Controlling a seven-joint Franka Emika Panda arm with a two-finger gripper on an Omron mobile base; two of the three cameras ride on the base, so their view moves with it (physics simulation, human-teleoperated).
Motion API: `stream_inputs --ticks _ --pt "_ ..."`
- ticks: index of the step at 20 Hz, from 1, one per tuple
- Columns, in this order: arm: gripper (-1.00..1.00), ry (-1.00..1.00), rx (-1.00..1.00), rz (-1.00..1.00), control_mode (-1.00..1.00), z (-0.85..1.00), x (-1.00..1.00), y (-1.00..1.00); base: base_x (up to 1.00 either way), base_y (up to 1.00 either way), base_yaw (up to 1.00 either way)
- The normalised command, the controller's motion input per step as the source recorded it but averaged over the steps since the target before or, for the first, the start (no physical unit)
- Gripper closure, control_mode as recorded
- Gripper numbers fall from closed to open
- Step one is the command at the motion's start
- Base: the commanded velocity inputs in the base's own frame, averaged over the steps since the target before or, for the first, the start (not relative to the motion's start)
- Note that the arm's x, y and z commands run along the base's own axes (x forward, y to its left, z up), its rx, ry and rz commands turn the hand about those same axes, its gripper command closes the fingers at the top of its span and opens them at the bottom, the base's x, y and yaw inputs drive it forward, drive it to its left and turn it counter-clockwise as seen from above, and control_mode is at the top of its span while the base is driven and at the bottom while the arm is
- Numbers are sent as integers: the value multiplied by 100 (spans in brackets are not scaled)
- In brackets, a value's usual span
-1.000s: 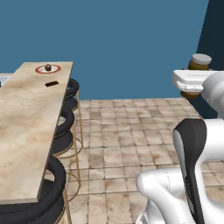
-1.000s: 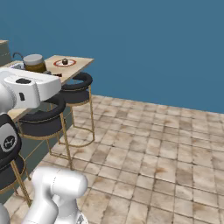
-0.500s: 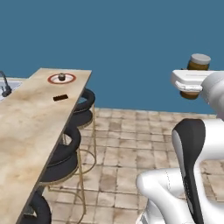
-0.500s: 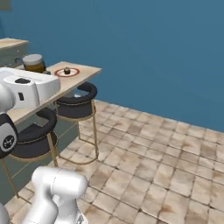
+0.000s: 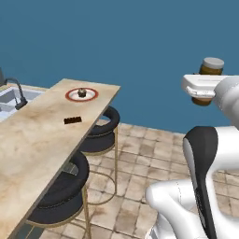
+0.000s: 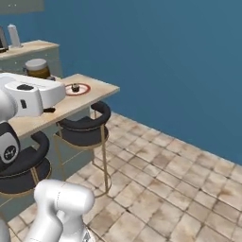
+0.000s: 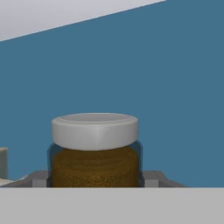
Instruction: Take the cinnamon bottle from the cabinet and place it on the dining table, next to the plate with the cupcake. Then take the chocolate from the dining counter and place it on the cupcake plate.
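Transport step: small brown cinnamon bottle with grey cap [image 7: 95, 151] is clamped in the gripper [image 5: 204, 88], carried high, well apart from the beige marble dining table [image 5: 37, 140]. Next: placement beside the red-rimmed cupcake plate [image 5: 81, 94].

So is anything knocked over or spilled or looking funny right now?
Nothing stands out. The cinnamon bottle sits upright in the gripper, cap on. On the dining table, the cupcake is on its plate and the chocolate lies flat nearby. No spills.
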Motion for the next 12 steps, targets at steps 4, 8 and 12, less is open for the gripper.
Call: stream_inputs --ticks 4,8,12 --pt "100 0 0 0 100 0 0 0 35 -54 45" --pt "100 0 0 0 100 0 0 0 16 -57 48" --pt "100 0 0 0 100 0 0 0 15 -49 54"
